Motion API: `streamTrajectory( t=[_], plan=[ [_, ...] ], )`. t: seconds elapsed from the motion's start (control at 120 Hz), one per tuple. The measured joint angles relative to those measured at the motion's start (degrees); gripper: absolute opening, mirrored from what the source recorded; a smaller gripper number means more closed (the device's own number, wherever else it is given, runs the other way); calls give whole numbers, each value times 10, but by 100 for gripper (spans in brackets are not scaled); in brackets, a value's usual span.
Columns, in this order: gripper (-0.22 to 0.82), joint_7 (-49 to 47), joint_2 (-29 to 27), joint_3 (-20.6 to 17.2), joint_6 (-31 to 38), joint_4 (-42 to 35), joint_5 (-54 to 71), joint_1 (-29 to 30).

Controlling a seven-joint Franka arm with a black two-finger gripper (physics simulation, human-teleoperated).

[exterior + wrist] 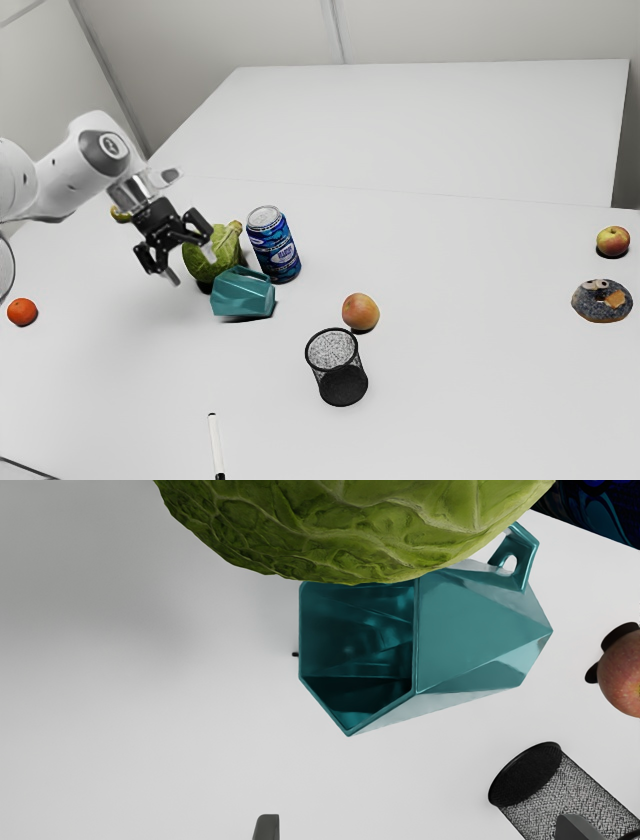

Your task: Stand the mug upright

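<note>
In the exterior view, an empty gripper (192, 265), spread wide, hangs above and toward the exterior view's left of a teal mug (243, 293) lying on its side; a cabbage (222, 256) and blue can (273, 245) crowding behind the mug could get knocked during a lift. In the wrist view, the cabbage masks part of the mug, leaving contact unclear; the blue can, beyond the mug's handle (526, 555), is cut off.

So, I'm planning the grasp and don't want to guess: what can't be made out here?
- Mug, side by the cabbage: wrist view, partly behind the cabbage.
- Can: wrist view, cut off by the edge.
- Mesh cup: wrist view, partly behind one of the jaws.
- Yellow-green thing: exterior view, mostly behind the arm; I can't identify it.
</note>
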Motion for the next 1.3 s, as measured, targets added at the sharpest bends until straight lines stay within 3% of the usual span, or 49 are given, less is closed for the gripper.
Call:
streamTrajectory(
  t=[0.4, 0.933, 0.983, 1.142, 1.3],
  plan=[
    [60, 45, 69, -1, 36, 38, -60, -1],
    [60, 77, 105, -6, 50, 28, -151, -5],
    [54, 79, 106, -6, 50, 28, -150, -5],
    [17, 83, 105, -6, 50, 28, -138, -7],
    [3, 85, 99, -7, 49, 29, -130, -13]
  ],
)
